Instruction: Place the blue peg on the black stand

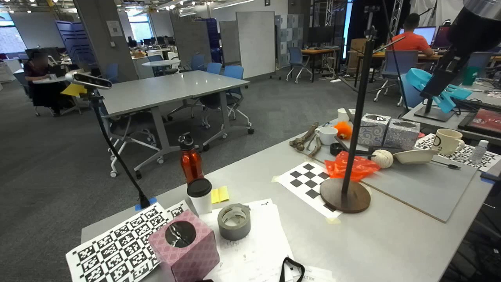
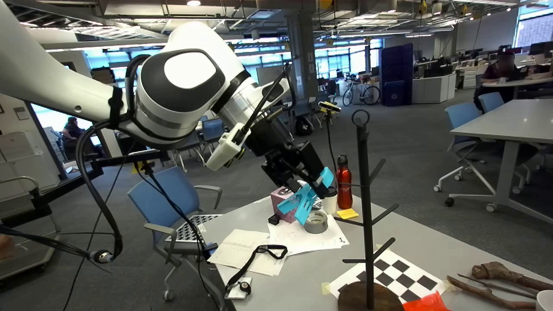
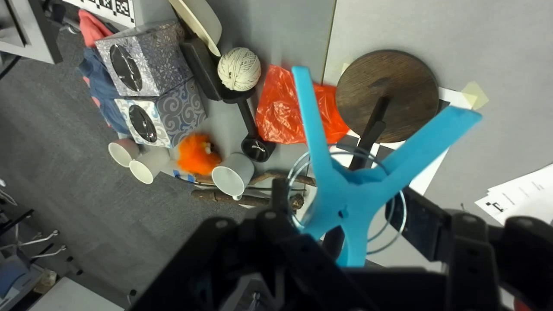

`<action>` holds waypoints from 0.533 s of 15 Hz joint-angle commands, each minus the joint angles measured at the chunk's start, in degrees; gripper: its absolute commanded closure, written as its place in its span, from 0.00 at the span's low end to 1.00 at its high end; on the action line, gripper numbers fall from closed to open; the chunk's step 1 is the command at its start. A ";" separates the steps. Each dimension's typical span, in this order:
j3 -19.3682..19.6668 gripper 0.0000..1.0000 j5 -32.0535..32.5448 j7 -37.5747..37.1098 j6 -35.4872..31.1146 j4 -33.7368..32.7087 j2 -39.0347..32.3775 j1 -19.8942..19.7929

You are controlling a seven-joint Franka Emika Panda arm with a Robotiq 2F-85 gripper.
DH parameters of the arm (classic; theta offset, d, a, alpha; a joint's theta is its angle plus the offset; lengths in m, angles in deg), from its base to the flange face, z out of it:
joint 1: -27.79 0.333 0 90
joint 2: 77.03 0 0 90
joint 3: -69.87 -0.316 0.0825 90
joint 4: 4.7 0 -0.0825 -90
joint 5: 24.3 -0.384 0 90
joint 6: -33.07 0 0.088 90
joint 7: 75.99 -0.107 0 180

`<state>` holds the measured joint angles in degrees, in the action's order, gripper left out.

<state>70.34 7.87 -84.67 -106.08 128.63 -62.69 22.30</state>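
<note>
The blue peg is a light-blue clip-like piece point(image 3: 350, 194) with long prongs and thin metal rings. It is in my gripper point(image 3: 339, 201), held in the air above the table. It also shows in both exterior views point(image 1: 446, 98) point(image 2: 302, 201), with the gripper point(image 2: 307, 189) around it. The fingers sit on either side of it in the wrist view. The black stand point(image 2: 366, 207) is upright, with several side branches and a ring at its top. Its round brown base point(image 1: 332, 197) rests on the table. In the wrist view the peg hides part of the stand's pole point(image 3: 369, 134).
A red plastic bag point(image 1: 348, 166) lies beside the stand's base. Tissue boxes point(image 3: 149, 65), a ball of string point(image 3: 239, 69), mugs point(image 3: 233, 175) and sticks are near it. A checkered sheet point(image 1: 305, 178) lies under the base. Duct tape point(image 2: 316, 222) and an orange-red bottle point(image 2: 344, 183) stand farther off.
</note>
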 commanded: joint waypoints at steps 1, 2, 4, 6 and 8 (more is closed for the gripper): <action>-0.54 0.65 0.31 -0.25 -0.04 -0.49 -0.56 -0.54; -0.51 0.65 0.53 -0.35 -0.40 -0.97 -1.18 -0.63; -0.37 0.65 0.72 -0.04 -0.96 -1.40 -1.85 -0.64; -1.22 0.65 3.38 -2.69 -1.03 -1.78 -3.06 -1.05; -2.44 0.65 9.09 -7.46 -0.60 -1.84 -5.01 -1.37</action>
<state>69.98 10.63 -86.28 -106.08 128.19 -64.39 22.26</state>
